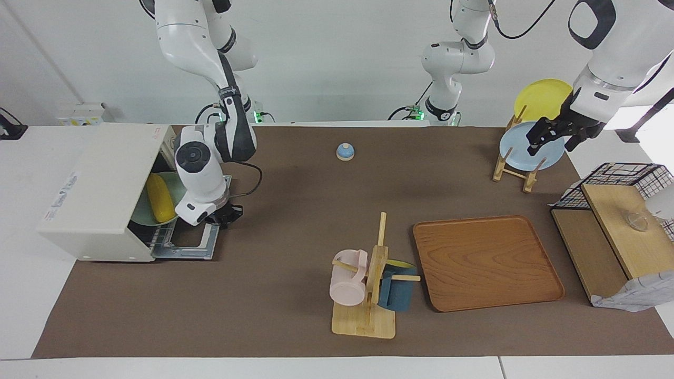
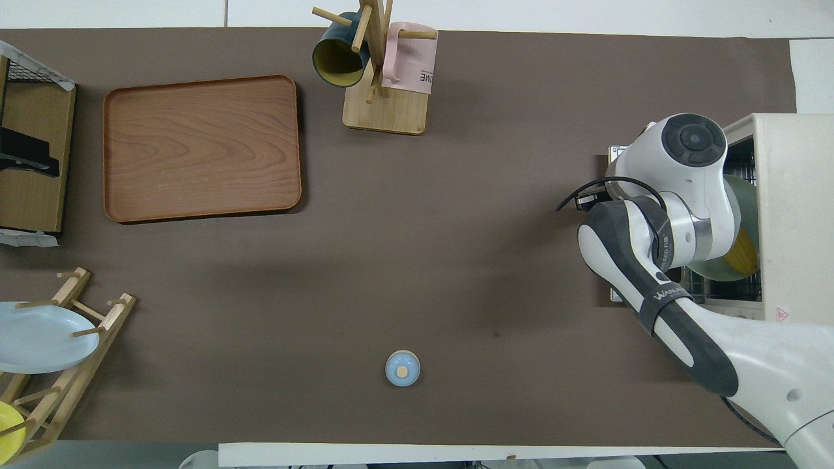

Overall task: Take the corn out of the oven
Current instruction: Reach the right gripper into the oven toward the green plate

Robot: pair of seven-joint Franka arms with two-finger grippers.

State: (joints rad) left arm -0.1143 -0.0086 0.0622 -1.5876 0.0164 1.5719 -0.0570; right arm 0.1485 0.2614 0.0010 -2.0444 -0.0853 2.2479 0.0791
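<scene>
The white oven (image 1: 100,179) stands at the right arm's end of the table, its door (image 1: 192,243) folded down flat. Inside, the yellow corn (image 1: 160,199) lies on a green plate (image 1: 138,215) on the rack. From overhead only the tip of the corn (image 2: 743,257) shows, past my right arm. My right gripper (image 1: 225,215) is shut on the door's free edge; the handle is hidden under the hand. My left gripper (image 1: 547,138) waits open in the air near the wire basket.
A small blue bell (image 1: 345,151) sits near the robots, mid-table. The mug tree (image 1: 368,287) with two mugs and a wooden tray (image 1: 487,262) lie farther out. A wire basket (image 1: 616,176) with a wooden board is at the left arm's end.
</scene>
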